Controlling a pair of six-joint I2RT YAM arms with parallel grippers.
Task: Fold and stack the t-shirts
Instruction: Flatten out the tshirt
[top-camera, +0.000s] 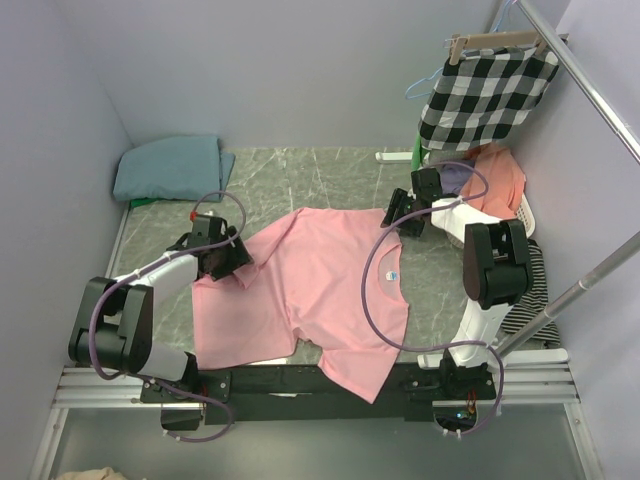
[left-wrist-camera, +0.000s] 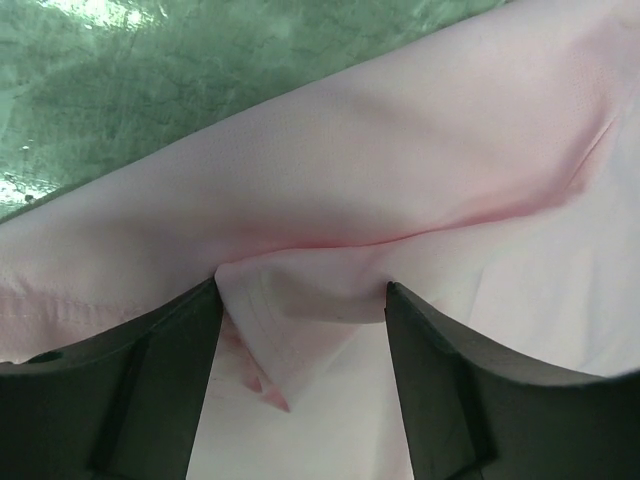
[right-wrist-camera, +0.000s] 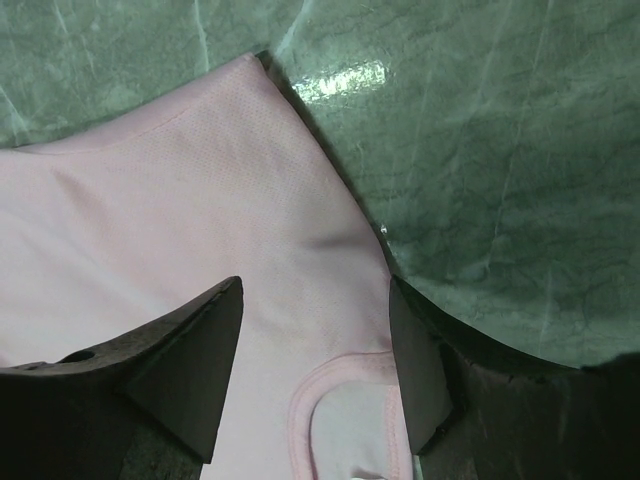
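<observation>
The light pink t-shirt (top-camera: 320, 285) lies spread out on the green marbled table (top-camera: 330, 175), its collar toward the right. My left gripper (top-camera: 238, 262) is down at the shirt's left edge. In the left wrist view this gripper (left-wrist-camera: 303, 290) stands open, with a raised fold of pink t-shirt (left-wrist-camera: 400, 150) between its fingers. My right gripper (top-camera: 398, 222) is at the shirt's far right shoulder. In the right wrist view the gripper (right-wrist-camera: 315, 285) is open astride the pink cloth (right-wrist-camera: 200, 200), just beyond the collar (right-wrist-camera: 340, 400). The dusty teal t-shirt (top-camera: 170, 165) sits folded in the back left corner.
A black-and-white checked cloth (top-camera: 485, 95) hangs from a hanger at the back right. Below it an orange garment (top-camera: 503, 180) lies in a white basket (top-camera: 528, 212). A striped garment (top-camera: 538, 290) lies by the right arm. Metal rails (top-camera: 590, 85) cross the right side.
</observation>
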